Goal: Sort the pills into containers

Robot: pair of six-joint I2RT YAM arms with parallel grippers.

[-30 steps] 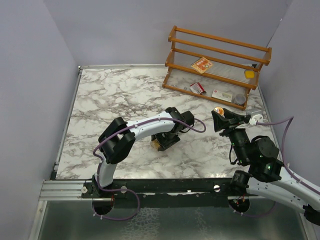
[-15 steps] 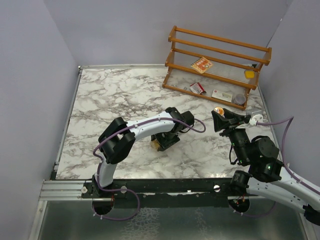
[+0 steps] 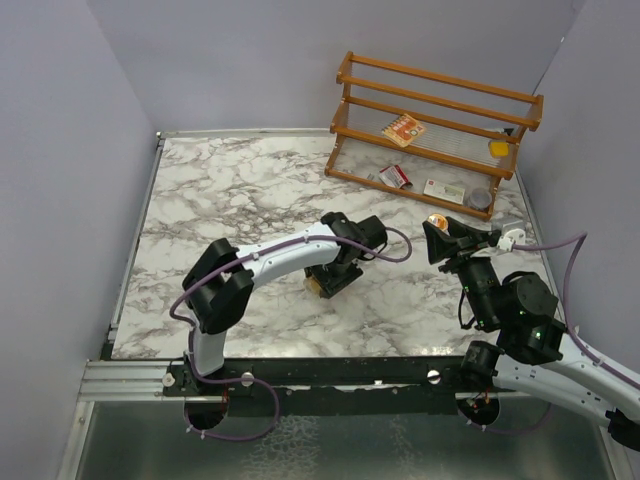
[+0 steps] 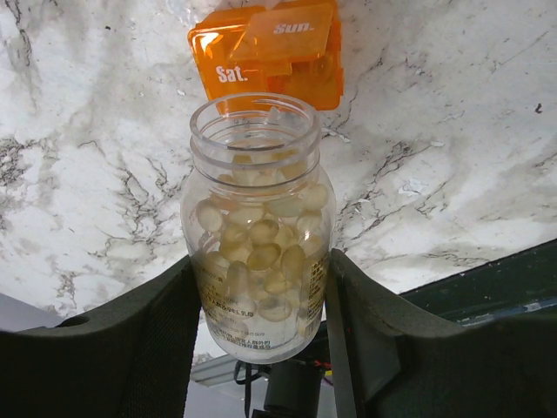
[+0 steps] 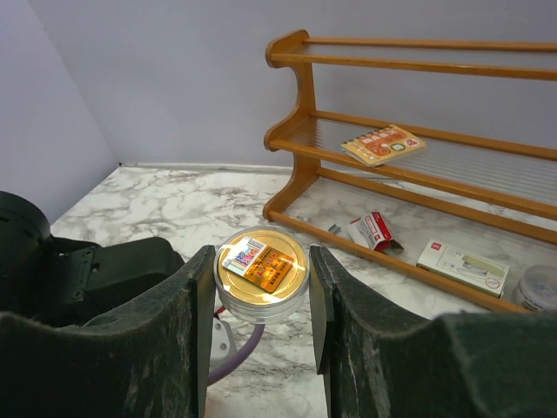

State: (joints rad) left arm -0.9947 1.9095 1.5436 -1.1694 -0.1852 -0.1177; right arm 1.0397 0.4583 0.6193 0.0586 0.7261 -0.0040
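My left gripper [image 4: 261, 266] is shut on a clear jar [image 4: 257, 235] full of pale yellow pills, lid off. The jar's open mouth points at an orange pill box [image 4: 270, 57] with lids marked "Sat." and "Sun." that lies on the marble just beyond it. In the top view that gripper [image 3: 332, 279] is mid-table with the jar [image 3: 313, 288] at its tip, and the box is hidden. My right gripper [image 5: 261, 254] is shut on a gold round lid [image 5: 261, 270], held above the table. It also shows in the top view [image 3: 441, 237].
A wooden rack [image 3: 435, 130] stands at the back right with a booklet [image 3: 403, 130] and a yellow item [image 3: 498, 148] on its shelf. Red-and-white packets [image 5: 374, 231], a white box [image 5: 461, 264] and a clear plastic tub lie at its foot.
The left arm's elbow has swung left and lower, and its wrist has shifted slightly. The jar stays in its grip. The right arm has not moved.
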